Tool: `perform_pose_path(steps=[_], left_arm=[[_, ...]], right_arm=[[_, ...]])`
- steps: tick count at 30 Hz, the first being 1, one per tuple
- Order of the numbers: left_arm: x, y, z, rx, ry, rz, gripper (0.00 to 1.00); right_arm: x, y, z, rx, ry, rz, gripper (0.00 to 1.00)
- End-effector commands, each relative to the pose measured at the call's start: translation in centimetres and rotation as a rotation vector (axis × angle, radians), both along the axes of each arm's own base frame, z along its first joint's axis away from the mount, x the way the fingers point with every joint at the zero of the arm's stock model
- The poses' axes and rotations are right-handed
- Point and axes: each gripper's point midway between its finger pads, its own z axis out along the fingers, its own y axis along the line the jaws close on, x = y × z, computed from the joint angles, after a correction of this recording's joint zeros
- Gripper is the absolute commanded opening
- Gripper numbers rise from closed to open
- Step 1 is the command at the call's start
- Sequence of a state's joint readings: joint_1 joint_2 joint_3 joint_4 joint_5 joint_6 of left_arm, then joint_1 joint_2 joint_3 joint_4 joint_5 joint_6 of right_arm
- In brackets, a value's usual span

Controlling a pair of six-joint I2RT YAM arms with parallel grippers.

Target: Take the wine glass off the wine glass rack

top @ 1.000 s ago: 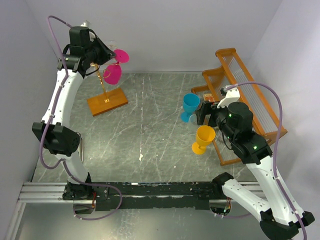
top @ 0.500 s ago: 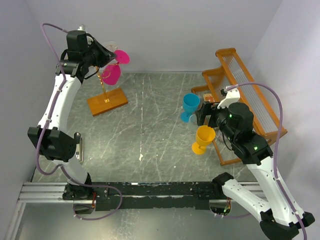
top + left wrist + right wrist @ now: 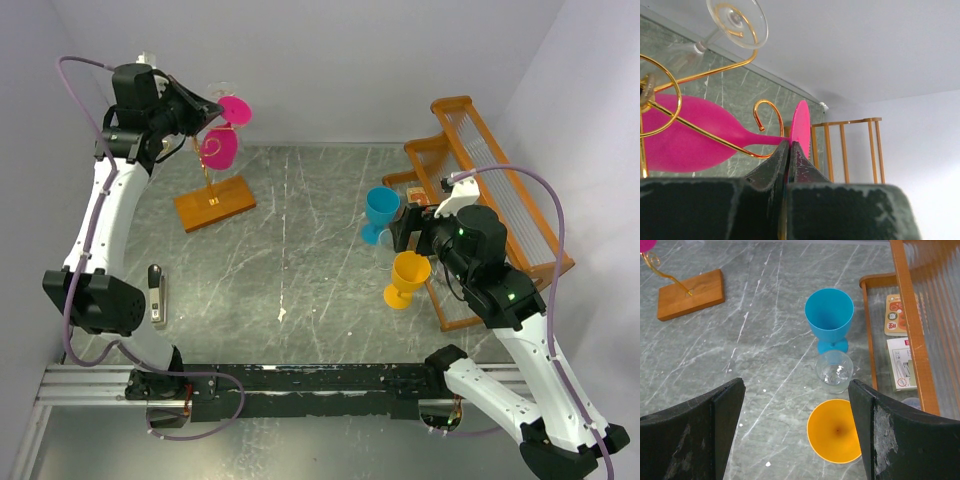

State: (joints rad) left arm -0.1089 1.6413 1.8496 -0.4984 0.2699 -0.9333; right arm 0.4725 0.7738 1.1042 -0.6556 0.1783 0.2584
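Grey marble-patterned table [image 3: 300, 250]. The wine glass rack [image 3: 214, 204] stood back left. A blue goblet [image 3: 381, 208], clear glass [image 3: 834, 371], orange goblet [image 3: 408, 272] and wooden-framed rack [image 3: 500, 200] stood right. A small dark object [image 3: 156, 294], possibly a tool, lay front left.

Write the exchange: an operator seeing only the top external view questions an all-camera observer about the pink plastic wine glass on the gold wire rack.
Operator: Has the left gripper gripped the pink plastic wine glass?
Observer: Yes; the left wrist view shows its fingers shut on the edge of the round foot.
Operator: Is it off the gold wire rack?
Observer: No; the stem sits inside a gold curl.
Operator: What's below the right gripper?
Observer: A small clear glass, between the blue goblet and the orange goblet.
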Motion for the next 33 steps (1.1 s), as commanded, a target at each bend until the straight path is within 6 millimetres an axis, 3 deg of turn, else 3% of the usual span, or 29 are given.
perform_pose_path(steps=[1, 8, 20, 33], left_arm=[[-0.4, 0.9, 2.2, -0.034, -0.057, -0.004, 0.07], [0.4, 2.5, 2.2, -0.075, -0.069, 0.022, 0.07], [3.6, 2.3, 2.3, -0.139, -0.082, 0.05, 0.07], [4.9, -2.5, 1.9, -0.157, -0.055, -0.028, 0.07]], right_arm=[[0.0, 0.1, 1.2, 0.029, -0.028, 0.001, 0.86], [0.0, 0.2, 1.1, 0.033, -0.028, 0.002, 0.86], [-0.1, 0.0, 1.7, 0.032, -0.036, -0.003, 0.86], [-0.6, -0.1, 2.2, 0.047, -0.037, -0.001, 0.86]])
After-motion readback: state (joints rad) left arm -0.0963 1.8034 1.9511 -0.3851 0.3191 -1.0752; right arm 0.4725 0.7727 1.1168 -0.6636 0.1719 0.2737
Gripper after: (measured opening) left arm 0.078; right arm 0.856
